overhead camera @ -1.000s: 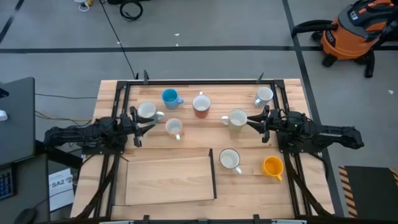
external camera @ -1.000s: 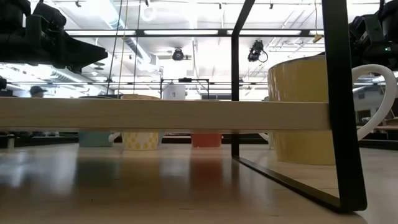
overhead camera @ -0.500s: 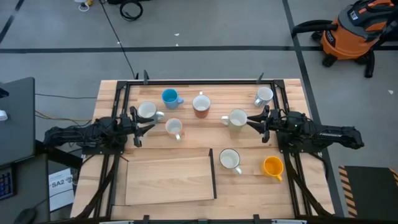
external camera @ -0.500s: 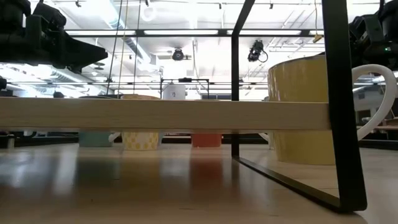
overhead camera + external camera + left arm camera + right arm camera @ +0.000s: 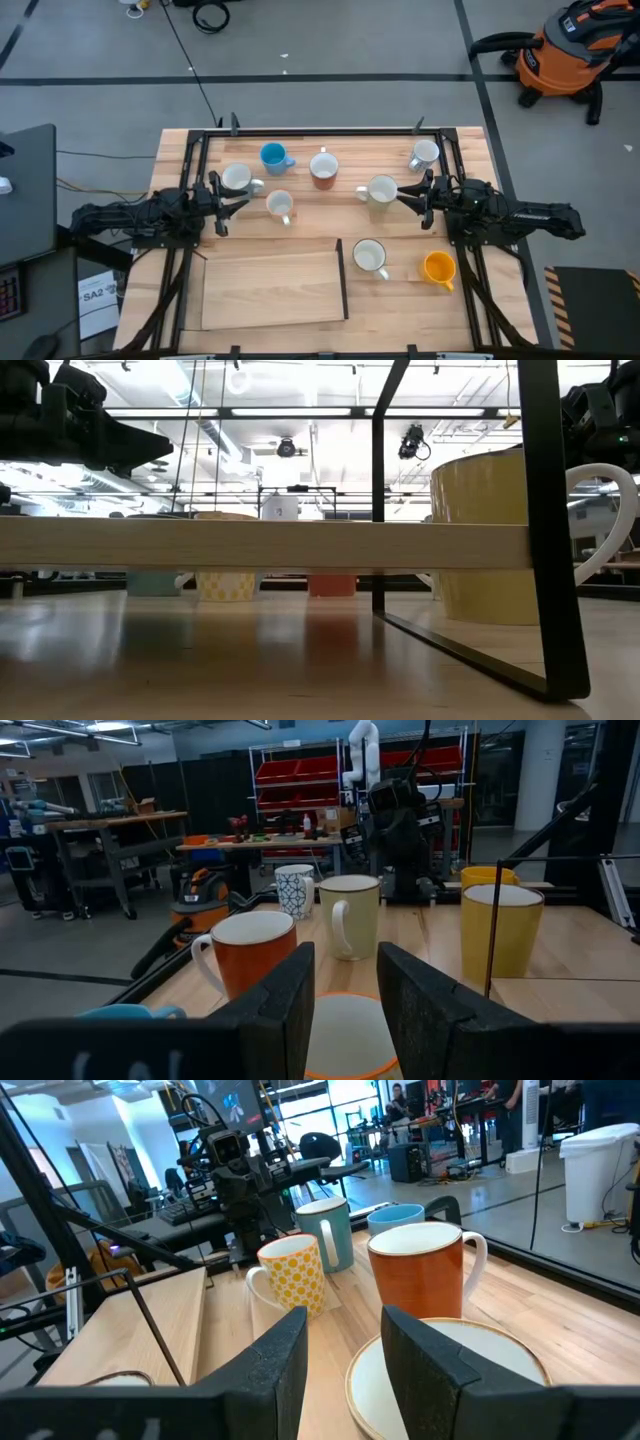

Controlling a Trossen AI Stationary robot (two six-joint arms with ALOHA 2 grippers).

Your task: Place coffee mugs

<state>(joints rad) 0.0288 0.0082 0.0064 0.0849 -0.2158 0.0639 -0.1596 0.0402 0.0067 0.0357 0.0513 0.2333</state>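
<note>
Several coffee mugs stand upright on their bases on the wooden table (image 5: 190,145): a teal one (image 5: 235,178), a blue one (image 5: 272,156), a reddish-brown one (image 5: 323,168), a small yellow-patterned one (image 5: 280,205), a pale one (image 5: 381,190), a grey-white one (image 5: 424,153), a yellow one (image 5: 370,257) and an orange-yellow one (image 5: 438,267). My left gripper (image 5: 232,195) hangs level at the table's left, open, with the small mug (image 5: 345,1040) just ahead of it. My right gripper (image 5: 408,192) hangs level at the right, open, with the pale mug (image 5: 450,1370) just ahead.
A light wooden board (image 5: 270,290) lies at the near left, with a thin black frame (image 5: 342,280) standing along its right edge. Black rails (image 5: 320,130) run around the table. An orange vacuum (image 5: 565,50) stands on the floor beyond the far right corner.
</note>
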